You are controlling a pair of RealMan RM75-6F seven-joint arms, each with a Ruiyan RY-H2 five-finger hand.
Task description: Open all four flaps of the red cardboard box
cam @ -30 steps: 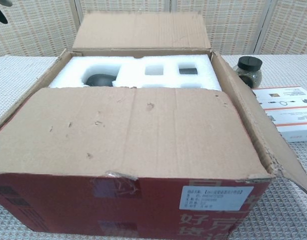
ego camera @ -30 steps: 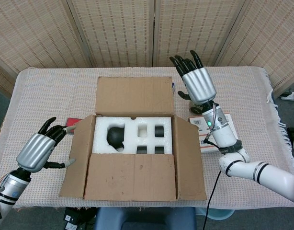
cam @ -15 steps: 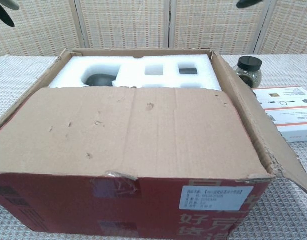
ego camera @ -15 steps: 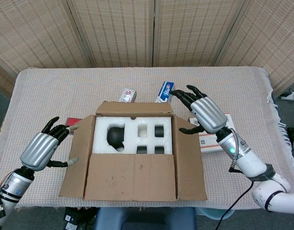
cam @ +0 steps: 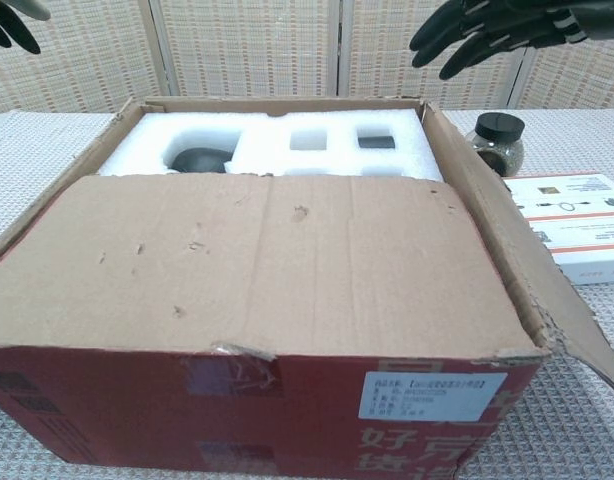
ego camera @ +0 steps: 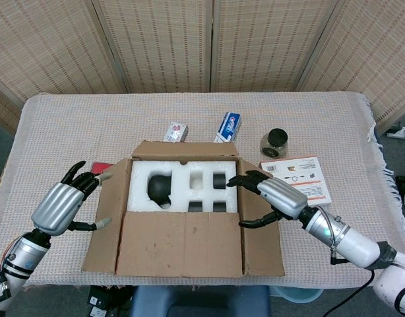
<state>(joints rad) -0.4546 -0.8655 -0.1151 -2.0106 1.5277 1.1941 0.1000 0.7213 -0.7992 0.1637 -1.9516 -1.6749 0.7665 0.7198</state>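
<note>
Table (ego camera: 70, 112) bears the box (cam: 287, 400), its label unreadable; left hand (ego camera: 57, 206) and right hand (ego camera: 272, 198) hover, fingers spread, empty.

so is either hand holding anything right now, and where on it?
Neither holds anything. The right hand hovers over the box's right flap, fingers spread. The left hand sits open beside the left flap; contact can't be told.

A staged indoor test setup: woven folding screens (ego camera: 163, 43) behind a cloth-covered table (ego camera: 334, 125).

Dark-lidded jar (ego camera: 274, 140); white flat box; toothpaste box (ego camera: 228, 126); 2 cartons apart.
</note>
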